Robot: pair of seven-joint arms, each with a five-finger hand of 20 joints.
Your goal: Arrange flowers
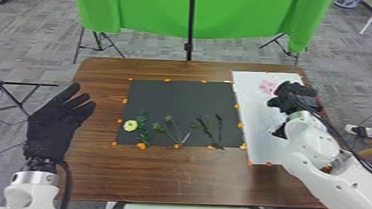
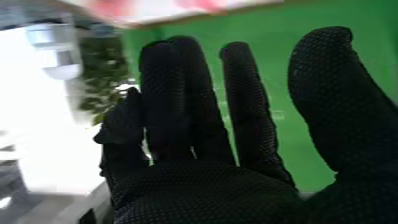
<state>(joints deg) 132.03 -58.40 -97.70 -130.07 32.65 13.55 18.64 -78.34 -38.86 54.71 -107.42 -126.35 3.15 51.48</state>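
Holding our right hand (image 1: 296, 99) at two o'clock of the table (image 1: 198, 180), fingers straight, thumb apart, we probably want pink flowers (image 1: 268, 87)

Left white jointed arm (image 1: 29, 197) in from the near edge, extended forward; silvery metal wrist collar (image 1: 35, 178), black cable (image 1: 68, 181) alongside. Left hand, black fabric glove (image 1: 51, 125), open, fingers (image 1: 66, 95) slightly spread and pointing forward and a little inward.

Right white jointed arm (image 1: 321, 155) in from the near right, slanting forward and inward. Right hand, black fabric glove (image 1: 294, 99), at its far end. Right wrist view: same hand (image 2: 209, 192) open, fingers (image 2: 242, 90) mostly straight, thumb (image 2: 329, 85) held apart.
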